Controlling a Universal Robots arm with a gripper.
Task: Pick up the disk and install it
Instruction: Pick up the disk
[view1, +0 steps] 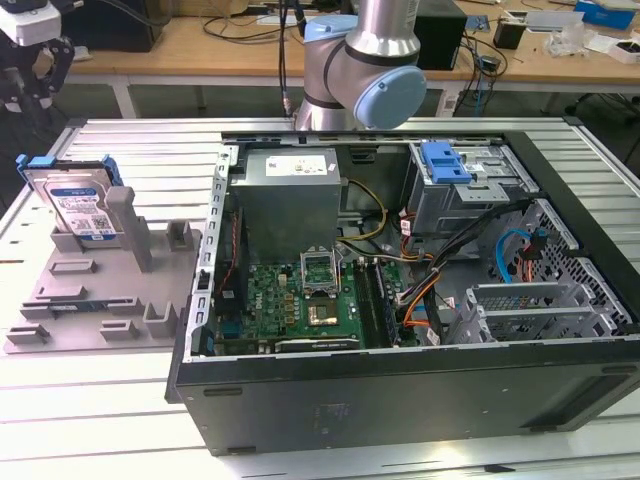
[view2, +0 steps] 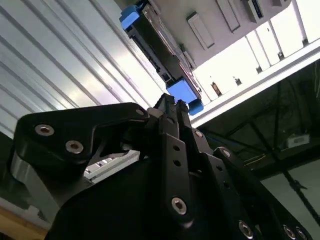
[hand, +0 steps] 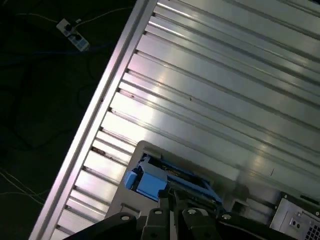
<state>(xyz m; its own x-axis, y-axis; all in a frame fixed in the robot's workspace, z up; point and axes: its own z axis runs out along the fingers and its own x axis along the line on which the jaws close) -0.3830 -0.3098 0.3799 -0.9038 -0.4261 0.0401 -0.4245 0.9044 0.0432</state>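
disk (view1: 80, 205) (view2: 160, 55) (hand: 150, 180) stands on edge in a gray holder (view1: 100, 300) on the ribbed metal table (view1: 130, 140), beside an open computer case (view1: 400, 400). in both wrist views it sits just beyond the tips of the gripper (view2: 170, 102) (hand: 172, 197), whose jaws are together and hold nothing.

disk (view1: 78, 203) | silver, blue-railed | propped upright | grey stand (view1: 100, 290), exterior view's left
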